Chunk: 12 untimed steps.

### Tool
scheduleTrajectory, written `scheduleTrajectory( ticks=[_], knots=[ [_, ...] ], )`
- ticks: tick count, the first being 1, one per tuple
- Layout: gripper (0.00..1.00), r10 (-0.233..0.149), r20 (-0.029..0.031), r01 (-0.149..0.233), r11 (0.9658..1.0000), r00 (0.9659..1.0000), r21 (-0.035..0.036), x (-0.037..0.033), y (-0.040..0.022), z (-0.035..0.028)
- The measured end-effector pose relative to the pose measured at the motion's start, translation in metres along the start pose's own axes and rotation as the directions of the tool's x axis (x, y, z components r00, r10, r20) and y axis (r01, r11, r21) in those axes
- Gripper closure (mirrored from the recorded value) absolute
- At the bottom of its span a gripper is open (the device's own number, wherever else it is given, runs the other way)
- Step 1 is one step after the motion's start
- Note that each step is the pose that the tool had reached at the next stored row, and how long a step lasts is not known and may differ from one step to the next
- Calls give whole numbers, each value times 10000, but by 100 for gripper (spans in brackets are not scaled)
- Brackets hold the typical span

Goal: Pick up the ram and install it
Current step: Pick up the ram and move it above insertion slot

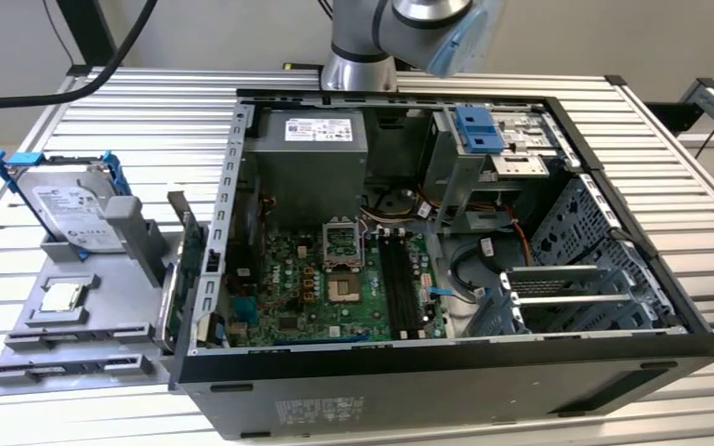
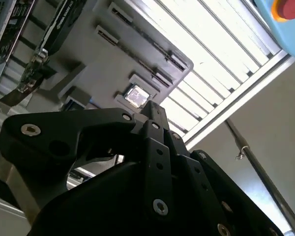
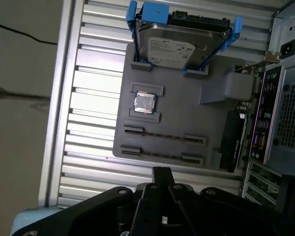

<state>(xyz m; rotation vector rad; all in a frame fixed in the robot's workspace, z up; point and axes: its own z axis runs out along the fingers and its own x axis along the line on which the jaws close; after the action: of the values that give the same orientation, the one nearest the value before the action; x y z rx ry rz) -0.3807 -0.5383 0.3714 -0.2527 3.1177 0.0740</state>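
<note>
The ram (image 3: 163, 136) is seen as a thin dark strip set on edge in a long slot of the grey tray (image 3: 187, 113). It lies just beside the processor chip (image 3: 144, 103), on the side away from the hard drive (image 3: 179, 44), and is left untouched. The gripper (image 3: 161, 172) is held well above the tray. Its fingers (image 2: 155, 113) are drawn together into one narrow tip, with nothing gripped. The arm (image 1: 376, 42) is raised above the tray, which lies just beside the computer case.
</note>
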Motion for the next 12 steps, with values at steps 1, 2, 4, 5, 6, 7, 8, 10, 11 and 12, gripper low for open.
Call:
scheduleTrajectory(
  ticks=[1,2,4,5,6,7,8,10,11,12],
  knots=[
    [100,-179,-8,179,9998,9998,-3,0,0,0],
    [100,-359,-16,359,9994,9994,-6,0,0,0],
    [100,-718,-33,718,9974,9974,-13,0,0,0],
    [100,-892,-40,892,9960,9960,-17,0,0,0],
    [100,-1080,-49,1080,9941,9941,-20,0,0,0],
    [100,-1265,-57,1265,9920,9919,-24,0,0,0],
    [100,-1448,-65,1448,9895,9894,-28,0,0,0],
    [100,-1798,-81,1798,9837,9837,-37,0,0,0],
    [100,-1973,-88,1973,9803,9803,-41,0,0,0],
    [100,-2160,-96,2160,9764,9763,-46,0,0,0]
  ],
)
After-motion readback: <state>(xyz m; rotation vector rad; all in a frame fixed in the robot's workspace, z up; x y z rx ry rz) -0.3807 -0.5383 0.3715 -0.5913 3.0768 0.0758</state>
